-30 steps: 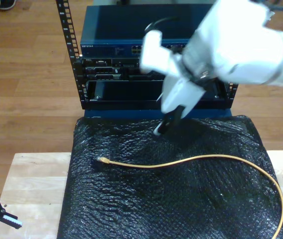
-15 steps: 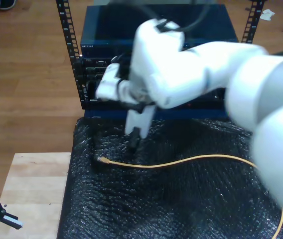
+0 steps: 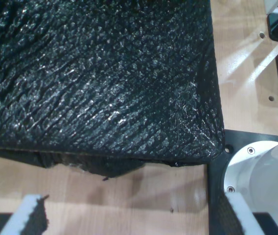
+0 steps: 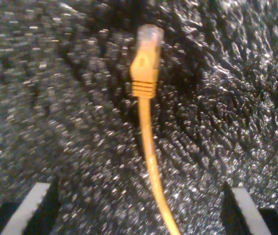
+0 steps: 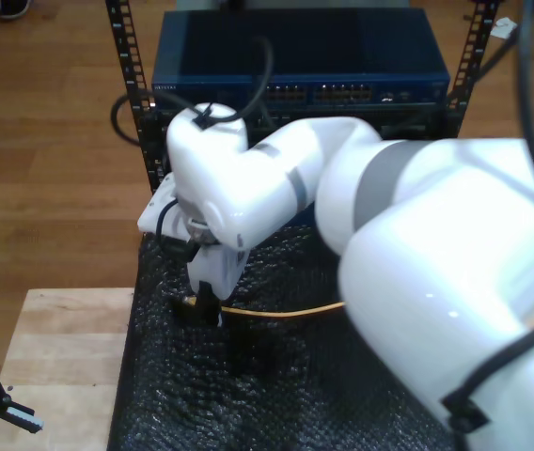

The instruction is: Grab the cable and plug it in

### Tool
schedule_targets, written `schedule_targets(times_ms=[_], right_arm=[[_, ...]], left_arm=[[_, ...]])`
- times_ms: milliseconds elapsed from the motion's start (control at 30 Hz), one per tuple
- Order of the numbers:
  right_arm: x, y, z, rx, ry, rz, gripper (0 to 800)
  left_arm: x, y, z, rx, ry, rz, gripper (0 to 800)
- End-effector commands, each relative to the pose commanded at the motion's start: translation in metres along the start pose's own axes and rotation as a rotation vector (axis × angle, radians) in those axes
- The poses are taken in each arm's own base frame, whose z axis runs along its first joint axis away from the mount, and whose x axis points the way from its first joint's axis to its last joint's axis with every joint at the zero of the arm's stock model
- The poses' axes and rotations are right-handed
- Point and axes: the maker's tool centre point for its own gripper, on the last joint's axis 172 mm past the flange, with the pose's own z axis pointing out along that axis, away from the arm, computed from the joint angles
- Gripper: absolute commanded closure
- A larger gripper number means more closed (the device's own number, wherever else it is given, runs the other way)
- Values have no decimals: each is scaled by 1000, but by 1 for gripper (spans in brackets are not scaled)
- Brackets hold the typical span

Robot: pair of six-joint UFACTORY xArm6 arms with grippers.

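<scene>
First wrist view: looks down on a corner of the black mat (image 3: 100,78) lying on the wooden table (image 3: 144,196); pads (image 3: 29,218) of my first gripper (image 3: 134,220) set wide apart, nothing between them; idle, well away from the cable.

Second wrist view: my second gripper (image 4: 139,213) spread wide, one pad (image 4: 31,208) on each side of the cable (image 4: 151,166); clear plug (image 4: 150,35) lies just past the pads, on the mat; no contact yet.

Exterior view: second arm reaches down over the mat's far left part, gripper (image 5: 207,308) poised above the plug end (image 5: 192,303); cable trails right across the mat; rack of network gear (image 5: 300,89) beyond the mat's far edge; first gripper (image 5: 8,409) parked at the near left corner.

Step in hand: approach for the grab, judged just before closing.

Next move: lower onto the boot just behind the plug, close squarely, then lift and carry toward a port in the rack.
</scene>
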Motion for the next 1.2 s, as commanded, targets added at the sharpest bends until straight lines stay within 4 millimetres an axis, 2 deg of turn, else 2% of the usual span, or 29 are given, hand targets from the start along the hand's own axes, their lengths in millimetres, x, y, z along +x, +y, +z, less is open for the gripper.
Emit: schedule_targets(times_ms=[300,433,733,800,1067,1200], right_arm=[[27,-12,15,0,-3,-38,60],[30,-14,23,4,-11,-42,90],[32,-11,21,-11,-12,-33,254],[32,-10,22,-15,-14,-33,322],[32,-9,22,-18,-15,-35,455],[32,-9,21,-18,-14,-35,480]], left_arm=[[0,1,1,-2,2,-1,0],[0,0,0,-1,1,2,0],[1,0,0,-1,1,2,0],[1,1,0,-2,2,2,0],[1,1,0,-2,2,2,0],[1,1,1,-2,2,2,0]])
